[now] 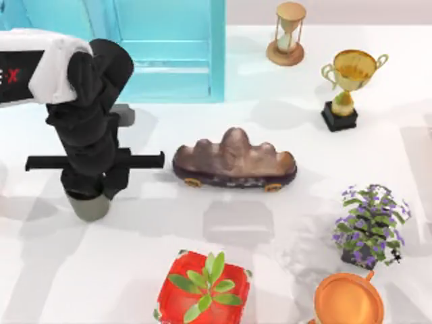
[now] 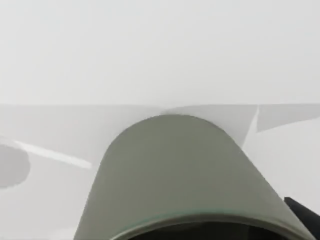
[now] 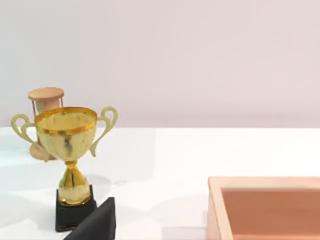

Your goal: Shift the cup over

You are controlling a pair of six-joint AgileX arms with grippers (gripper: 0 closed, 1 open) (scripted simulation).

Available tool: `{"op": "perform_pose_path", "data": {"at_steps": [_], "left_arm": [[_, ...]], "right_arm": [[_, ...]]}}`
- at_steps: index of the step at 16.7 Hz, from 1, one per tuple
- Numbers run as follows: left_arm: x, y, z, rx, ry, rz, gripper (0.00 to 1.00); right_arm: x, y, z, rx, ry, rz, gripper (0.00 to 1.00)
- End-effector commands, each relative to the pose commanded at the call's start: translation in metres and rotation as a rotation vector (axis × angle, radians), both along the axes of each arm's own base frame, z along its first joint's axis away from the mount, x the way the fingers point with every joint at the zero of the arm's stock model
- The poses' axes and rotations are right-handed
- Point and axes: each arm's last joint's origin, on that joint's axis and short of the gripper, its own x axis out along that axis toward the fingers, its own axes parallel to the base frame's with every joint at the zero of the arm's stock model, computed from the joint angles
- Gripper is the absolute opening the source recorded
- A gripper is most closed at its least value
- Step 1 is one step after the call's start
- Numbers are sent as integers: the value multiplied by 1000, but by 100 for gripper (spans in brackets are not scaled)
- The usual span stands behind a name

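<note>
A: Olive-grey, plain, no handle: the cup (image 1: 91, 206) stands on the white bench (image 1: 283, 223) at the top view's left, right under the left gripper (image 1: 93, 190). In the left wrist view the cup (image 2: 185, 180) sits close up, dark rim nearest.

B: Are the jaws clamped on it?

A: I cannot tell; the arm hides them from above. My advice: confirm a firm hold on the wall, keep the cup upright, and move it low and slowly.

B: Anything in the way?

A: The red planter (image 1: 204, 290) is nearer, the brown rock ornament on wheels (image 1: 234, 160) farther right. Steer between them or stop short.

B: Any writing?

A: A red "X" on the left arm's white casing (image 1: 13, 75); nothing else legible. The right arm is parked, facing the gold trophy (image 3: 66, 160).
</note>
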Motion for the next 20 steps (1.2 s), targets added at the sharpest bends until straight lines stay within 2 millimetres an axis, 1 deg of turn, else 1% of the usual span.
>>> {"op": "perform_pose_path", "data": {"at_steps": [2, 3, 5, 8, 11, 13, 15, 17, 18, 20], "left_arm": [[13, 19, 18, -17, -68, 9, 0], [20, 33, 28, -23, -107, 14, 0], [33, 65, 50, -23, -182, 24, 0], [43, 129, 80, 10, -263, 45, 0], [36, 199, 97, 61, -268, 69, 0], [26, 240, 98, 77, -225, 73, 0], [13, 269, 92, 66, -153, 62, 0], [3, 286, 80, 27, -69, 37, 0], [0, 291, 73, 3, -29, 23, 0], [-3, 293, 62, -35, 23, -2, 0]], "right_arm": [[0, 0, 0, 0, 0, 0, 100], [0, 0, 0, 0, 0, 0, 100], [0, 0, 0, 0, 0, 0, 100], [0, 0, 0, 0, 0, 0, 100], [0, 0, 0, 0, 0, 0, 100], [0, 0, 0, 0, 0, 0, 100], [0, 0, 0, 0, 0, 0, 100], [0, 0, 0, 0, 0, 0, 100], [0, 0, 0, 0, 0, 0, 100], [0, 0, 0, 0, 0, 0, 100]]}}
